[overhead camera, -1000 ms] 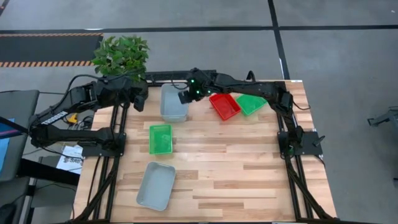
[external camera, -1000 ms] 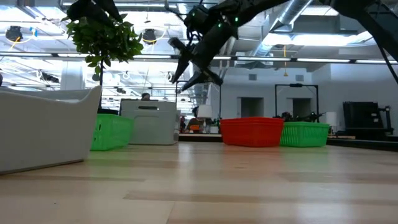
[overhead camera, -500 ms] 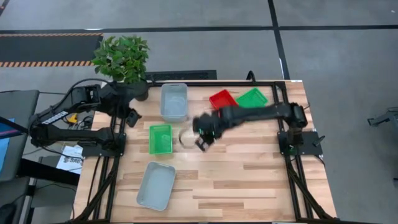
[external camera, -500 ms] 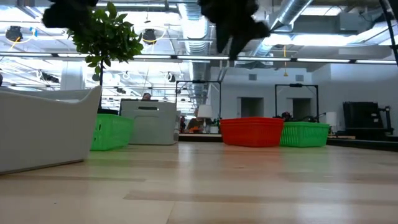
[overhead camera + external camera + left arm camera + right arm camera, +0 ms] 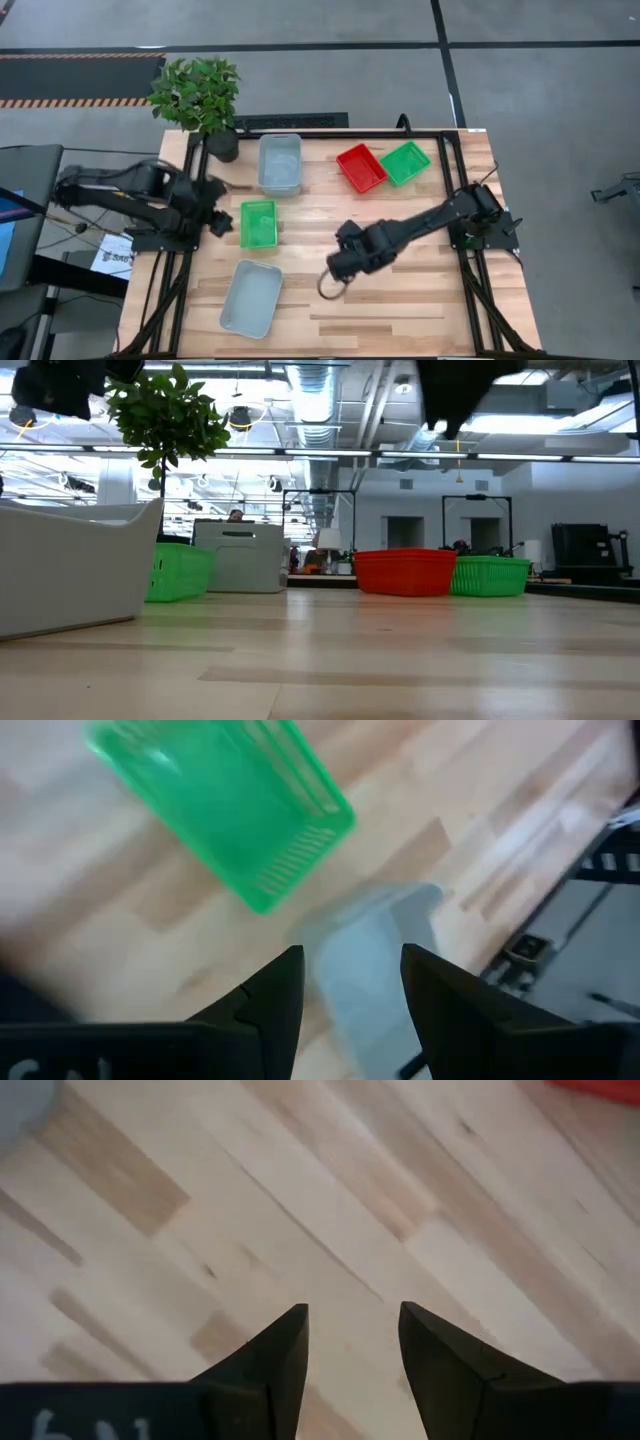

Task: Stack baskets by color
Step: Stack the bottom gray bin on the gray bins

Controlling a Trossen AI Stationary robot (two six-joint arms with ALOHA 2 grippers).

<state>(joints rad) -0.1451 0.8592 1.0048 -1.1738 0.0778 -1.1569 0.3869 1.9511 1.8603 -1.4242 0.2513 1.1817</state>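
Observation:
Five baskets rest on their bottoms on the wooden table. A grey-blue basket (image 5: 279,164) stands at the far edge and a green one (image 5: 258,222) nearer to me. A second grey-blue basket (image 5: 251,297) is at the near left. A red basket (image 5: 361,167) and another green one (image 5: 405,162) sit side by side at the far right. My left gripper (image 5: 216,225) hangs open just left of the middle green basket (image 5: 225,805), pointing down. My right gripper (image 5: 332,281) hangs open over bare wood (image 5: 350,1230) in mid-table, holding nothing.
A potted green plant (image 5: 197,93) stands at the far left corner. Bare wood spreads over the table's middle and near right. In the low view the near grey-blue basket (image 5: 70,565) fills the left foreground, and the red basket (image 5: 405,572) stands beside a green one (image 5: 490,575).
My right gripper has swept from the far grey-blue basket toward the near edge, out over the middle of the table, still open. My left gripper has come from beside the plant toward the near edge and down, tipping downward, to the left of the middle green basket. No basket has moved.

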